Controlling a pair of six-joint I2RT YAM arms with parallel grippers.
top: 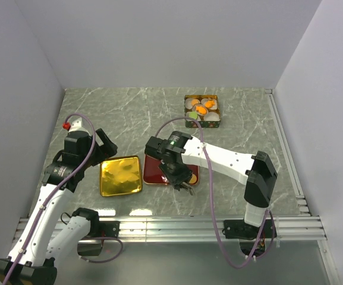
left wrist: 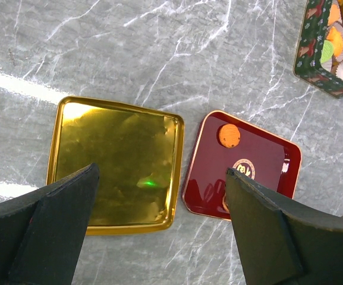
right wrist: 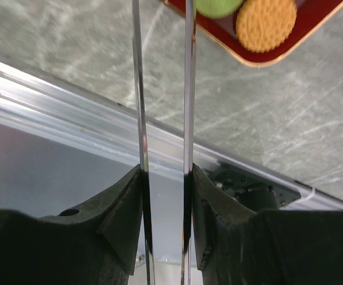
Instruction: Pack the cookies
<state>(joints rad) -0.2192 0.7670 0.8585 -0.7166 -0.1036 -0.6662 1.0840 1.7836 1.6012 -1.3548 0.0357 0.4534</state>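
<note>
**Grey marble surface (top: 129, 113) between white walls (top: 159, 41)**

Top view: a patterned tin (top: 202, 124) stood far back, holding cookies (top: 201, 109) in white paper cups (top: 191, 105). Closer in, a gold tray (top: 120, 176) lay just beside a red tray (top: 151, 173), which the right arm (top: 230, 160) partly hid.

Left wrist view: the left fingers (left wrist: 52, 231) were spread wide and released above both trays. An orange cookie (left wrist: 229, 136) lay in the red tray near a gold emblem (left wrist: 244, 168).

Right wrist view: the right fingers (right wrist: 117, 208), slightly parted, held a metal tool (right wrist: 137, 89), likely tongs, between them. A green cookie (right wrist: 217, 5) and a tan cookie (right wrist: 266, 24) sat side by side in the red tray's corner.
</note>
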